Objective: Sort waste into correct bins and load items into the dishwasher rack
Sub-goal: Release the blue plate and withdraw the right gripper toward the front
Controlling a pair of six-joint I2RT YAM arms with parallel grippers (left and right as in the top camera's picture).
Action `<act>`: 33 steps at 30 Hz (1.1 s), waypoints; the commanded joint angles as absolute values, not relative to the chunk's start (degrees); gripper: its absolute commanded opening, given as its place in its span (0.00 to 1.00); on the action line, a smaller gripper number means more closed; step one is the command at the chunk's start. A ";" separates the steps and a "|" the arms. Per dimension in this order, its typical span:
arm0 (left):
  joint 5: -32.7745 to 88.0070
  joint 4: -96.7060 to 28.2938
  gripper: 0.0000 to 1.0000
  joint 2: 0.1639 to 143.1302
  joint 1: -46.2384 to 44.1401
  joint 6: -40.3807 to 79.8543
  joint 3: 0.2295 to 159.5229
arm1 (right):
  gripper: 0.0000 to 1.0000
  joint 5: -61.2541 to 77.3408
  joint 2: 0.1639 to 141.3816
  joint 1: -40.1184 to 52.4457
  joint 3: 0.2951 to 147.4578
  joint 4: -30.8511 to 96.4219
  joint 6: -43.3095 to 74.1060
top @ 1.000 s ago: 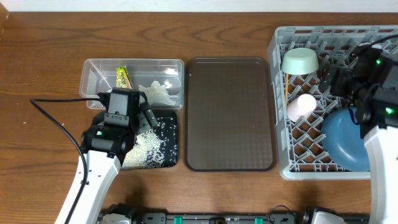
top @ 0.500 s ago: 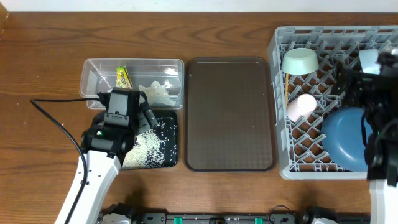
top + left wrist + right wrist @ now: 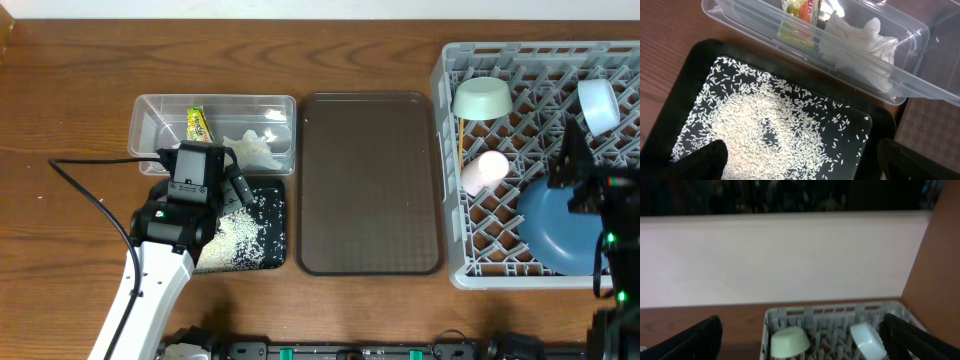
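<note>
Rice grains (image 3: 740,115) on black tray (image 3: 856,161)

The wooden bench (image 3: 80,100) carries a clear container (image 3: 141,125) at far left, a black tray (image 3: 280,255) touching its near side, a brown serving tray (image 3: 370,180) at centre, and a grey dishwasher rack (image 3: 447,230) at right.

Large grey plastic lattice rack (image 3: 530,70) cut off at right edge. Right arm (image 3: 590,185) covers part of large dark blue plate (image 3: 548,225). Left arm (image 3: 180,215) hides left half of flat black rectangular tray (image 3: 277,215). Right wrist view blurred.
</note>
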State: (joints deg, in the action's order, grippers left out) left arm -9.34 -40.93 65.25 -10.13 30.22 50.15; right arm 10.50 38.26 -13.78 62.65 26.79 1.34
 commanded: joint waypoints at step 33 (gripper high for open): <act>-9.45 -41.08 0.98 65.49 -9.82 30.76 50.46 | 0.99 10.59 21.39 -8.56 62.76 46.74 2.31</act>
